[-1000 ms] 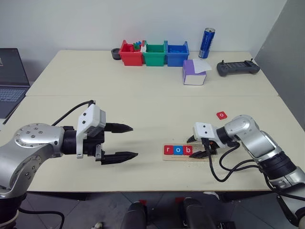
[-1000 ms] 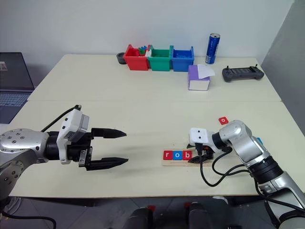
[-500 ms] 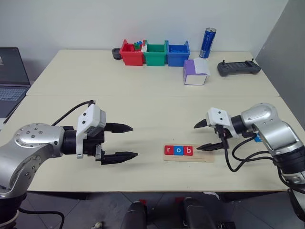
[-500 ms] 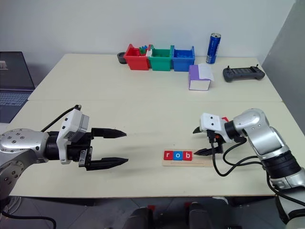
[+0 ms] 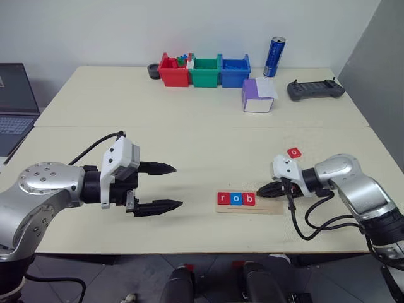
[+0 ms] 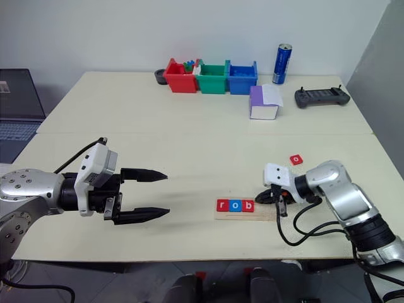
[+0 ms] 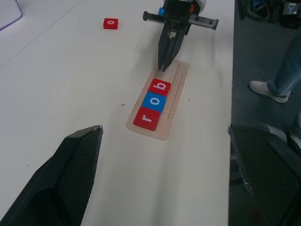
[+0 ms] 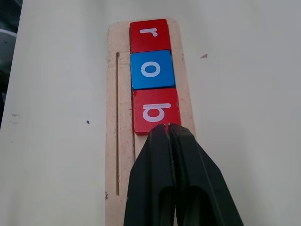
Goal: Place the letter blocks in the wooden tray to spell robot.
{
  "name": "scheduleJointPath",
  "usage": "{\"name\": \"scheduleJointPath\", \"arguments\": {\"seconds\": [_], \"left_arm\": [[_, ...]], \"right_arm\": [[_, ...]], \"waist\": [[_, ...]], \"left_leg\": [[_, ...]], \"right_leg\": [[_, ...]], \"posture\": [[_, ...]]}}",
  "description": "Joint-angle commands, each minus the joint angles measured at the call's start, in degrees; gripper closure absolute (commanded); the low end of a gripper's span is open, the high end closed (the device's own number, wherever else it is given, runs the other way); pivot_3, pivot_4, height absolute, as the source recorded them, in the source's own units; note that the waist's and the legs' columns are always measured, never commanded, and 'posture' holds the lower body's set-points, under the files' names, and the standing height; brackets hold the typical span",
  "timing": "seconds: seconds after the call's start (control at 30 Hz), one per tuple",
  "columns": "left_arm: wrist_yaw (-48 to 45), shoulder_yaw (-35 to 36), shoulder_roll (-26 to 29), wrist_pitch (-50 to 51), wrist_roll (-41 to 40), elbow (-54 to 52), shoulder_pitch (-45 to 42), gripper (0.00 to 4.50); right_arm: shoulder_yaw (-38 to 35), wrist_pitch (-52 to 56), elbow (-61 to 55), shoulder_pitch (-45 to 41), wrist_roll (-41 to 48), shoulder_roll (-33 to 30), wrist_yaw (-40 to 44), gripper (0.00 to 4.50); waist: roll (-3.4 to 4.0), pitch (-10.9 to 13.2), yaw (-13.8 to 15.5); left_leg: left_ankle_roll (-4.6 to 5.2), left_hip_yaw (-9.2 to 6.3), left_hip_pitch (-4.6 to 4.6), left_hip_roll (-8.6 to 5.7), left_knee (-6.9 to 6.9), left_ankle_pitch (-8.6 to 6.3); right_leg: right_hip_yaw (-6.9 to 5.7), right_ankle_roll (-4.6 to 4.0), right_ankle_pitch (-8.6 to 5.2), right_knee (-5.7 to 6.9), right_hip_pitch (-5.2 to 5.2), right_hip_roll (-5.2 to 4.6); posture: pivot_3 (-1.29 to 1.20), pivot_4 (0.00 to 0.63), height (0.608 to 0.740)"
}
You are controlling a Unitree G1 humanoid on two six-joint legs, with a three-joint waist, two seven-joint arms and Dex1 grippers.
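The right gripper (image 8: pixel 167 129), jaws closed and empty, tips at the red b tile (image 8: pixel 155 110) in the wooden tray (image 5: pixel 268 209); the left gripper (image 5: pixel 165 187) gapes wide.

A wide pale table (image 5: pixel 189 120) runs across the room, a seam crossing its top from side to side, and a plain white wall (image 5: pixel 126 31) stands behind it. To the right a grey panel (image 5: pixel 379 69) rises beside the table's edge. At the far left a dark laptop (image 5: pixel 14 101) sits on a neighbouring surface. Below the near edge there's dark grey floor (image 5: pixel 95 278). The light is even and soft, with faint shadows on the tabletop. In the left wrist view, a person's jeans leg and shoe (image 7: pixel 273 84) stand on the dark floor.
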Motion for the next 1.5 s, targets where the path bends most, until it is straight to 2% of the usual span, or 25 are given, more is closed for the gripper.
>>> {"name": "scheduleJointPath", "arguments": {"seconds": [0.03, 0.83, 0.97, 1.1, 1.17, 1.4, 1.5], "left_arm": [[-0.3, 1.4, 0.9, -0.8, -0.2, -0.8, -0.5, 0.00], [-0.4, 1.2, 0.9, -1.1, 0.7, -0.2, -0.6, 0.00], [-0.4, 1.3, 0.9, -1.1, 0.8, -0.4, -0.4, 0.00], [-0.4, 1.9, 1.1, -1.1, 0.7, -0.8, 0.1, 0.00], [-0.4, 2.3, 1.2, -1.1, 0.6, -0.8, 0.4, 0.00], [-0.3, 1.8, 0.8, -1.9, 1.0, -0.5, 0.6, 0.00], [-0.4, 1.2, 0.5, -2.2, 1.1, -0.2, 0.2, 0.00]], "right_arm": [[0.2, -1.2, -1.0, 0.4, -0.7, -0.6, -0.4, 4.44], [2.8, -3.4, 2.0, -1.2, -2.4, 3.0, -2.4, 4.44], [3.0, -3.9, 1.9, -1.0, -2.8, 2.0, -1.8, 4.44], [0.0, -4.5, 1.3, -0.3, -0.9, -1.9, 0.6, 4.44], [-2.2, -0.8, 0.4, -0.2, 1.9, -3.6, 1.6, 4.44], [-13.6, 8.5, -4.3, 1.9, 8.4, -5.0, -4.8, 4.44], [-18.0, 13.3, -6.3, 3.7, 10.7, -5.2, -8.3, 3.85]], "waist": [[0.00, 0.0, 0.0], [0.00, 0.0, 0.0], [0.00, 0.0, 0.0], [0.00, 0.0, 0.0], [0.00, 0.0, 0.0], [-0.01, 0.0, 0.0], [-0.01, 0.0, 0.1]], "left_leg": [[0.00, 0.00, 0.00, 0.00, 0.00, 0.00], [0.00, 0.00, 0.01, 0.00, 0.01, 0.00], [0.00, -0.01, 0.01, 0.00, 0.01, 0.00], [0.00, 0.00, 0.00, 0.00, 0.01, 0.00], [0.00, 0.00, -0.01, 0.00, 0.01, 0.00], [0.00, -0.01, 0.02, 0.00, 0.00, 0.00], [0.00, 0.00, 0.00, 0.00, 0.01, 0.00]], "right_leg": [[0.00, 0.00, 0.00, 0.00, 0.00, 0.00], [0.00, 0.00, 0.00, 0.02, 0.00, 0.00], [-0.01, -0.01, 0.00, 0.02, 0.00, 0.00], [0.00, -0.02, 0.01, 0.01, 0.00, 0.00], [-0.01, -0.02, 0.01, 0.00, 0.00, 0.00], [-0.01, -0.02, 0.01, 0.03, 0.00, 0.00], [0.00, -0.03, 0.02, 0.01, 0.00, 0.00]], "posture": [[0.00, 0.150, 0.740], [0.00, 0.150, 0.740], [0.00, 0.150, 0.740], [0.00, 0.150, 0.740], [0.00, 0.150, 0.740], [0.00, 0.150, 0.740], [0.00, 0.150, 0.740]]}}
